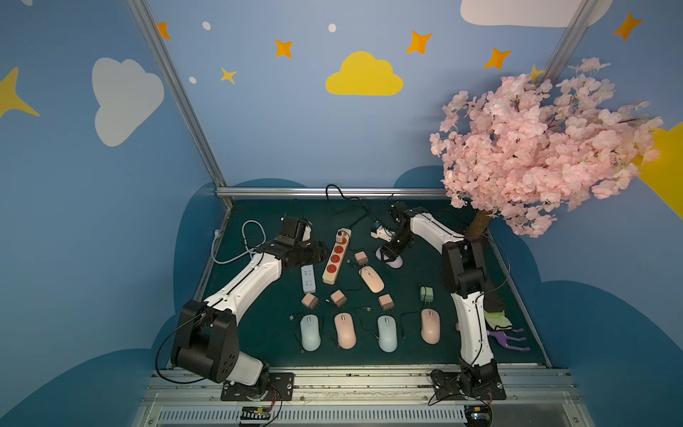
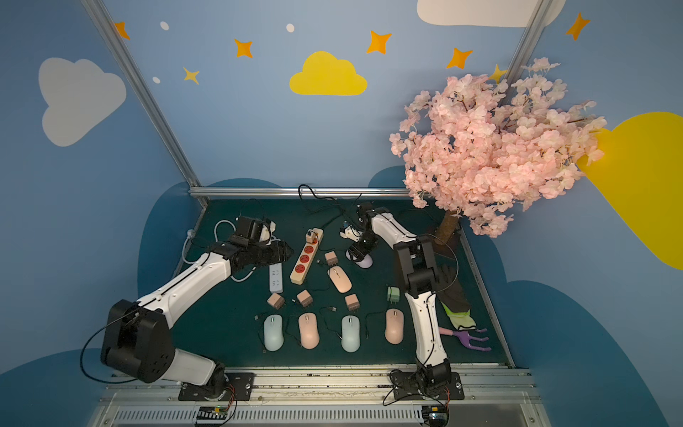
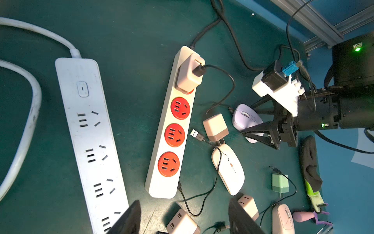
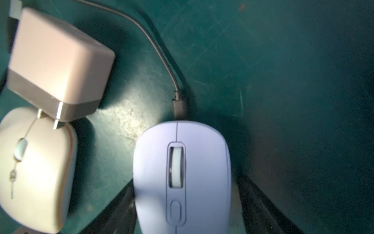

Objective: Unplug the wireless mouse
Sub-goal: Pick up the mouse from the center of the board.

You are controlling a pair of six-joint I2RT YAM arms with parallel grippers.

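A lavender wireless mouse [image 4: 182,172] [image 1: 395,262] lies on the green mat, with a black cable [image 4: 179,105] plugged into its front end. The cable runs to a pink charger [image 3: 189,75] seated in the top socket of the beige power strip [image 3: 162,188]. My right gripper [image 4: 185,202] [image 1: 388,255] is open and straddles the mouse: one finger sits close against its side and a thin gap shows at the other. My left gripper [image 3: 184,202] [image 1: 318,251] hovers open over the mat beside the strips, holding nothing.
A white power strip [image 3: 89,131] lies left of the beige one. A flat pink mouse [image 1: 371,279] and a loose pink charger [image 4: 58,62] sit right beside the lavender mouse. Several mice [image 1: 345,331] and chargers fill the front. A blossom tree [image 1: 536,148], glove and rake stand right.
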